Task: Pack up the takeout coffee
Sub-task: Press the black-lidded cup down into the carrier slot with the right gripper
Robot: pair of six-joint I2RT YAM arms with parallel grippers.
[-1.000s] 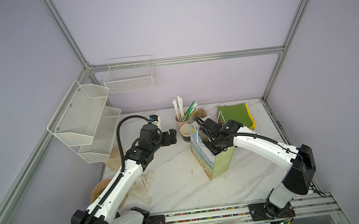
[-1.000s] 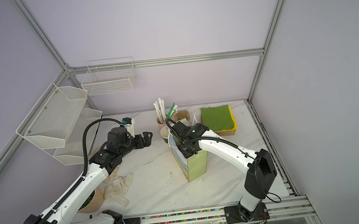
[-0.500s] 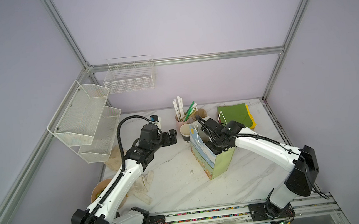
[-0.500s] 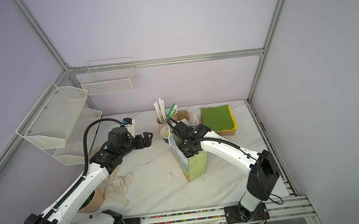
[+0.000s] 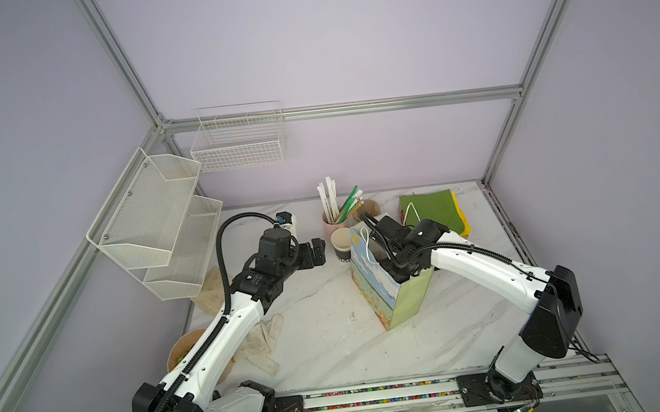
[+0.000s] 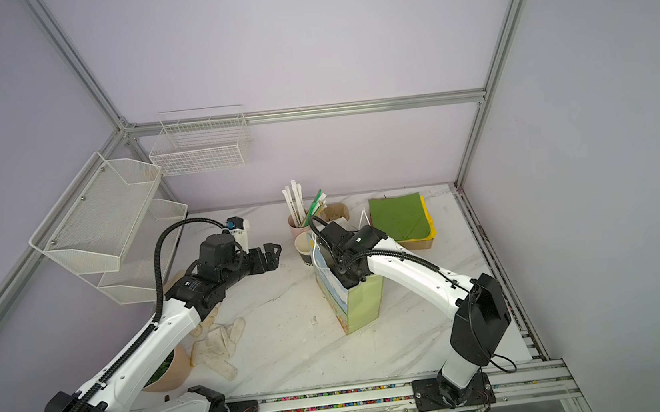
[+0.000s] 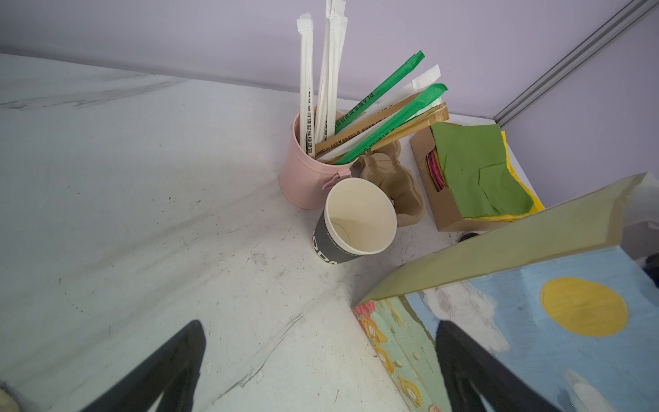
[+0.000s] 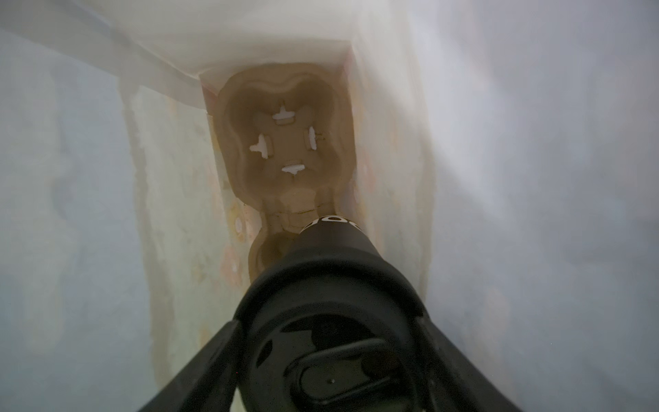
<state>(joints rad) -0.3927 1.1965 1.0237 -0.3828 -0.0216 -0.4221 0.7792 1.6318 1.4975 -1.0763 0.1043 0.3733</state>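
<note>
Shifting since a second ago: very little in both top views. The right arm (image 5: 481, 268) has edged a touch and its wrist stays sunk in the mouth of the paper bag (image 5: 407, 297). The left arm (image 5: 224, 331) has not moved.
Reading of that: lowering looks about done. Set-down and release is my guess for the step in hand.
Left jaws: spread wide and empty, hanging over bare tabletop (image 7: 142, 185) just beside the bag's painted face.
Right jaws: inside the bag, one on either side of the lid (image 8: 328, 360), close against its rim. Pressing or already slack, cannot tell.
Takeout coffee (image 8: 333, 249): between the right jaws by its lid, body running down and away from them, its base with the white lettering low in the bag.
Base vs carrier: at the far edge of the near pocket of the pulp carrier (image 8: 285, 142) on the bag floor. Seated or not, cannot tell. Far pocket empty.
Beyond the bag: lidless black cup (image 7: 356, 217), then the pink cup of straws (image 7: 306, 178), both out on the tabletop.
</note>
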